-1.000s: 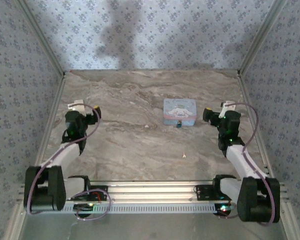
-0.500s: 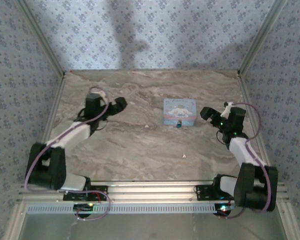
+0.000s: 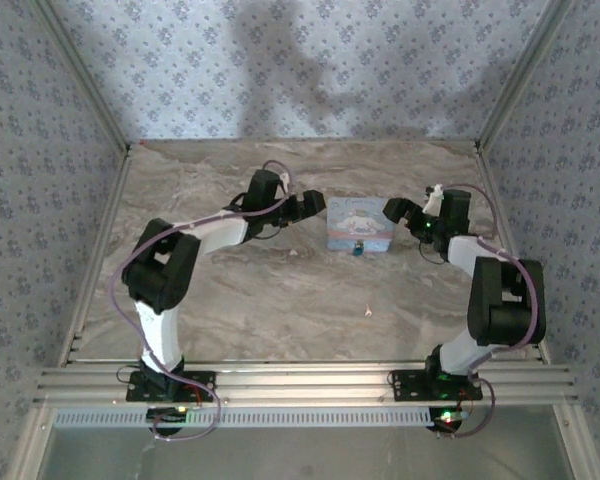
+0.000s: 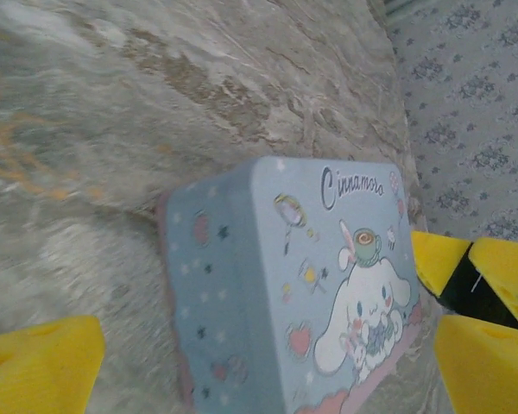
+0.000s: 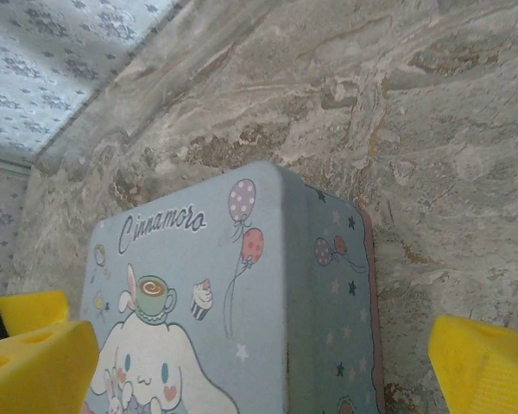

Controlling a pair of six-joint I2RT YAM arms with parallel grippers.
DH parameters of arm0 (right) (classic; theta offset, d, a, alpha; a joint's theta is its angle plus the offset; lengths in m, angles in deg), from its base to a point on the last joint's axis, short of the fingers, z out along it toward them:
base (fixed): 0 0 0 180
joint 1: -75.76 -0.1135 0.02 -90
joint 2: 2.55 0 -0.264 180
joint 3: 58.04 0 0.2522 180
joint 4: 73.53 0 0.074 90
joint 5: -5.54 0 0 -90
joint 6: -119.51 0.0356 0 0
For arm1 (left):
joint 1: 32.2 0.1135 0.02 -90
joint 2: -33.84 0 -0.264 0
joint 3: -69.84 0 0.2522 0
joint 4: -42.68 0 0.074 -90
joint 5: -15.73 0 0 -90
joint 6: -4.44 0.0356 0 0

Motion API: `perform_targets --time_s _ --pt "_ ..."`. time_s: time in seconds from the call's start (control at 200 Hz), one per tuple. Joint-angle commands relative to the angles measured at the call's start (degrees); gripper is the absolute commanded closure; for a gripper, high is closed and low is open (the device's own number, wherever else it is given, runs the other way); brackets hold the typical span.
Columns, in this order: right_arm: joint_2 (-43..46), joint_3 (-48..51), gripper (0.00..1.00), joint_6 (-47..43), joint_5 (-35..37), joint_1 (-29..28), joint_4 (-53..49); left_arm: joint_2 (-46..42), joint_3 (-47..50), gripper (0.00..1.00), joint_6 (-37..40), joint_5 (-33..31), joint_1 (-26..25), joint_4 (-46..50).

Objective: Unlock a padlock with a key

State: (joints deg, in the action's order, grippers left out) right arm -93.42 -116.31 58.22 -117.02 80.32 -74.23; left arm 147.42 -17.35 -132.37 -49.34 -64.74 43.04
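The left pincer is released, its yellow foam-padded fingers spread wide and holding nothing. Directly ahead of it, and reaching in between its pads in the left wrist view, lies the pale blue rectangular tin box printed with a white cartoon dog, flat on the brown-grey marble-patterned tabletop. A strip of bare marble shows between one pad and the tin's side wall.

The right pincer faces it from the opposite side of the same tin, also released and empty, jaws wide. In the right wrist view its yellow pads flank the tin's lid, with the tabletop visible between the pad and the tin wall. Neither pincer can be seen touching the tin. Each wrist camera catches the other pincer's yellow fingertips just past the tin's far edge (the right one's at, the left one's at).

The tiny blue-teal padlock hangs on the clasp at the tin's near side, between the two pincers and a little closer to the arm bases than either; both are apart from it. The key, a very small pale silvery sliver, lies alone on the marble, well back from both pincers toward the bases, nearer the right pincer's side. Its detail is too small to make out.
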Motion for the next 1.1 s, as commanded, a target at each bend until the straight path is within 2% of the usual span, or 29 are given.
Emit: perform_targets --time_s 0.0,0.22,0.295,0.59,0.814,1.094 --pt "-0.75 -1.36 0.00 -1.14 -1.28 -0.99 -0.57 3.52 -4.93 0.02 -0.87 2.38 -1.12 1.50" --pt "-3.15 -1.06 0.00 -1.79 -2.84 -2.80 -0.84 10.25 -11.98 0.06 -1.20 5.57 -2.93 3.80" --pt "-3.89 -1.34 0.03 -1.76 -3.80 -3.49 -1.19 11.67 -13.47 0.08 -1.62 7.34 -3.42 3.86" --pt "-3.86 -1.90 0.11 -2.34 -5.03 -7.25 -2.64 11.21 -13.31 0.10 -0.72 8.87 -3.91 4.91" --pt "-0.98 -1.29 0.12 -2.01 -3.35 -12.39 -3.71 5.83 -6.91 0.10 0.99 6.50 -3.17 5.82" --pt "-0.20 -1.15 0.11 0.04 0.26 -23.07 -2.49 -4.26 6.75 0.10 1.48 4.27 0.56 6.03"
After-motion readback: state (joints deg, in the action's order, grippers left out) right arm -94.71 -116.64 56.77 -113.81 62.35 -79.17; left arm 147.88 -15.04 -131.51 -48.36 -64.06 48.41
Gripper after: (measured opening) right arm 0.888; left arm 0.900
